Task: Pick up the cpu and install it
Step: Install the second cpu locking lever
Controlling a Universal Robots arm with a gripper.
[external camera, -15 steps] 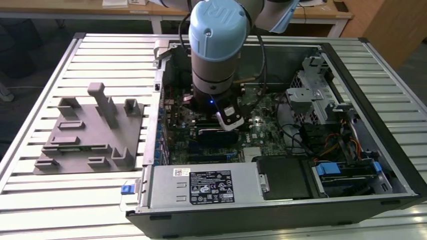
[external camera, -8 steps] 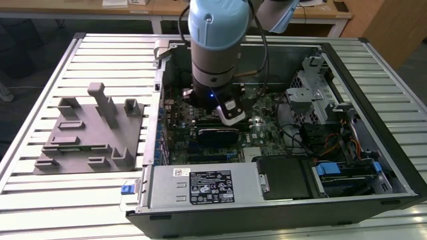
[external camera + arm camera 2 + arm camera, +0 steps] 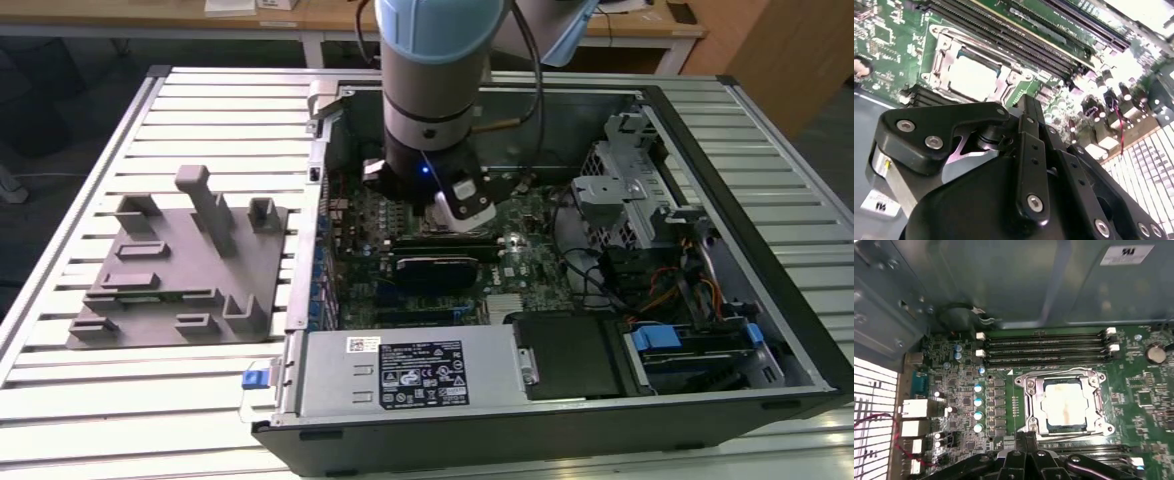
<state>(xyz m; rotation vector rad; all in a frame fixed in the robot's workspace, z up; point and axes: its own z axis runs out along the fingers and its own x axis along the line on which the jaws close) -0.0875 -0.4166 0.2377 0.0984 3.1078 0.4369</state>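
Observation:
The cpu (image 3: pixel 1064 405) is a silvery-white square chip that lies flat inside the metal socket frame (image 3: pixel 1029 390) on the green motherboard (image 3: pixel 954 390). It also shows in the second wrist view as the cpu (image 3: pixel 971 77), pale and bright. My gripper (image 3: pixel 1026 436) hovers just beside the socket with its black fingers together and nothing between them. In the second wrist view the gripper (image 3: pixel 1026 102) points toward the socket's edge. In the exterior view the gripper (image 3: pixel 461 215) hangs low inside the open computer case (image 3: pixel 747 330), over the board.
A grey plastic fixture block (image 3: pixel 180 265) sits on the slatted table at the exterior view's left. Inside the case are the power supply (image 3: pixel 400 370), a drive cage (image 3: pixel 627 190) and cables. Memory slots (image 3: pixel 1046 347) and blue-topped capacitors (image 3: pixel 979 407) flank the socket.

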